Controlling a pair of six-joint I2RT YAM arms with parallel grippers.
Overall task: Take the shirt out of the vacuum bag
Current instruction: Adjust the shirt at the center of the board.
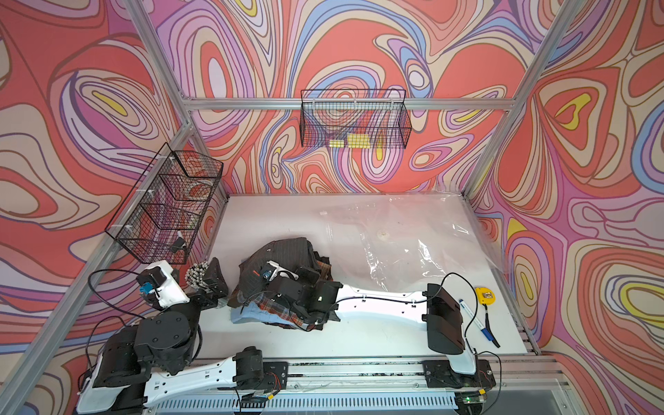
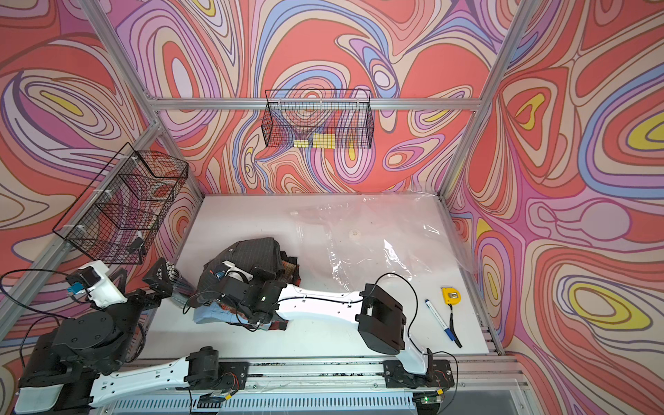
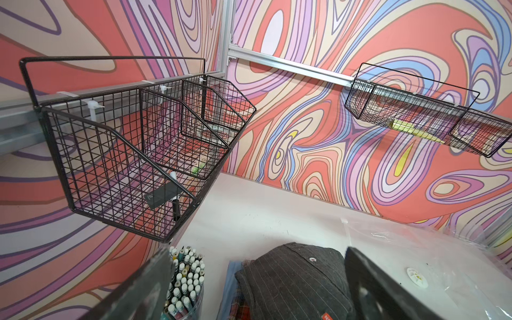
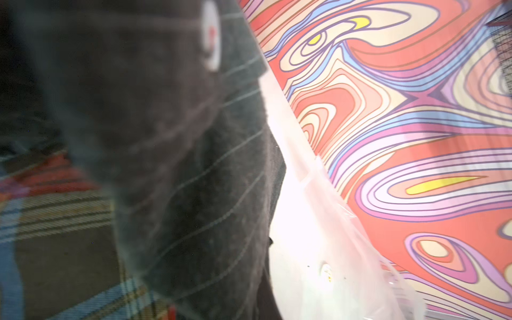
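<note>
L arm [image 1: 187,377], R arm [image 1: 377,301]: white shells, blk joints, blk cables.

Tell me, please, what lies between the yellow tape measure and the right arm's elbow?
A blue-capped pen lies on the table there, between the tape measure and the right arm. Both top views show it.
</note>
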